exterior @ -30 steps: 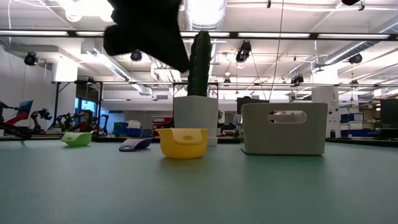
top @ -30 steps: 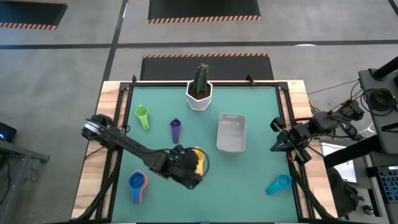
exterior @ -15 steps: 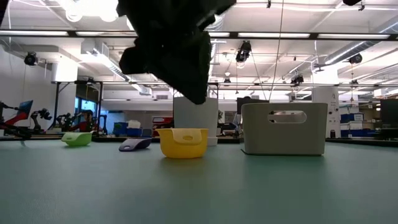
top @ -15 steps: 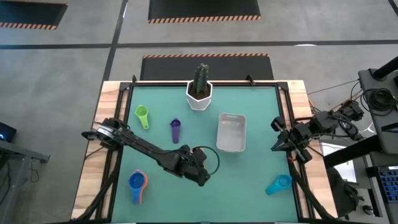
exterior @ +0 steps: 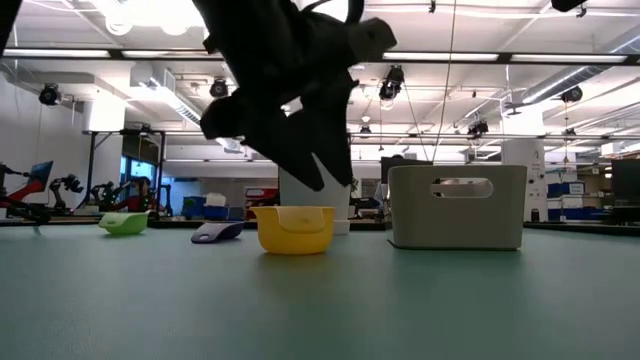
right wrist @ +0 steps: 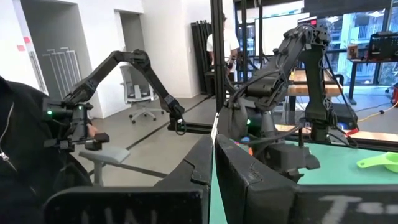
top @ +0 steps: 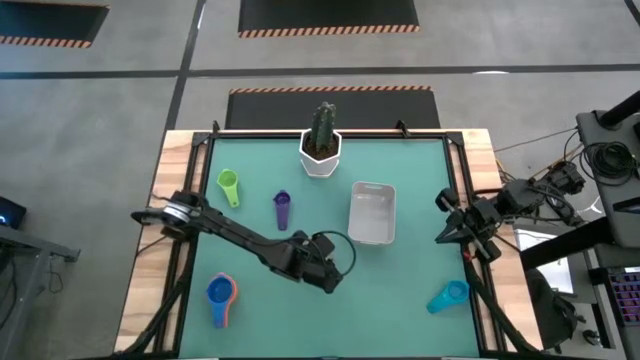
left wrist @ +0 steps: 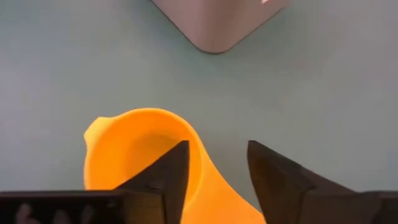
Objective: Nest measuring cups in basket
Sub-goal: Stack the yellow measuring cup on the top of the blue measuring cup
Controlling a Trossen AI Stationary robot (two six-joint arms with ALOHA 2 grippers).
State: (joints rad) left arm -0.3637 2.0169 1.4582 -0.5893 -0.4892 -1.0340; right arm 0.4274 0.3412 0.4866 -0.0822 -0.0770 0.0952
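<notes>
A yellow measuring cup stands upright on the green table mat. My left gripper hovers open just above it, pointing down. In the left wrist view one finger stands over the cup's hollow and the other beyond its rim; in the high view my left gripper hides the cup. The grey-white basket stands a little farther back and to the right. My right gripper waits shut at the table's right edge.
A green cup and a purple cup lie at the far left. A blue cup stacked on an orange one lies near left, a teal cup near right. A white cactus pot stands at the far edge.
My left gripper has swung toward the table's right edge and come down over the yellow cup, and its fingers have opened. The yellow cup has stayed where it was.
</notes>
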